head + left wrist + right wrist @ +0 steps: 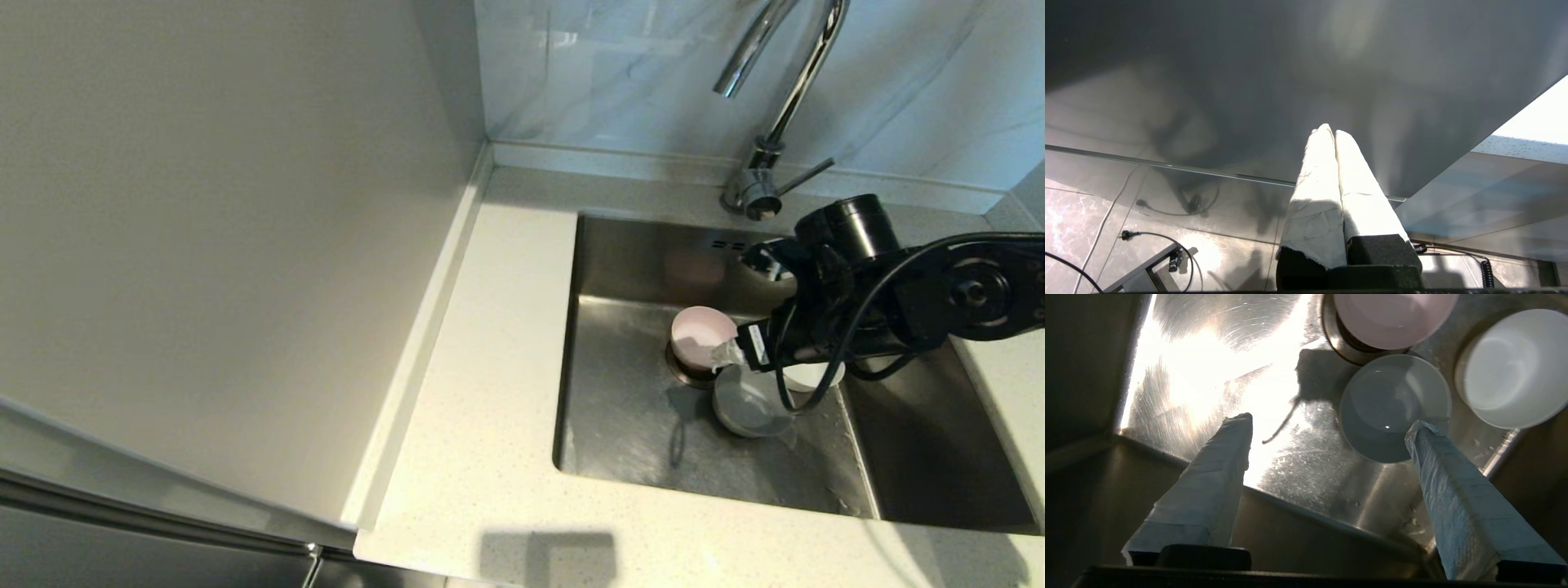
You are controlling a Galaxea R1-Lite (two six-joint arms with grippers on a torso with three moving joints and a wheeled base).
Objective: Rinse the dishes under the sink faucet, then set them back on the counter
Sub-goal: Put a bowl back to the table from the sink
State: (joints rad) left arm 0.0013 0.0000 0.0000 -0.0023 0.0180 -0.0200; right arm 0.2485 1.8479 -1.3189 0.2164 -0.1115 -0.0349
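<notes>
Since all three bowls sit down in the sink (620,441), I'd say we're at the pickup step, before any rinsing. Looking from the head camera: the pink bowl (702,333) is tilted over the drain about mid-basin, the grey bowl (747,404) is touching or nearly touching it at its 5 o'clock, and the white bowl (812,376) peeks out at 3 o'clock of the grey one, mostly hidden under the arm. The right pincer (1329,424) hangs over the basin with its fingers spread wide and nothing between them; one fingertip (1425,428) lines up with the grey bowl's near rim, though I can't tell if it touches. The faucet (784,90) stands at 12 o'clock behind the sink, no water visibly running. The left pincer (1331,132) is parked off to the side, fingers pressed together, empty. Next move, my guess: drop one finger inside the grey bowl's wall, one outside, pinch, lift toward the spout. The desk (490,367) at 9 o'clock is where they'd go after.
</notes>
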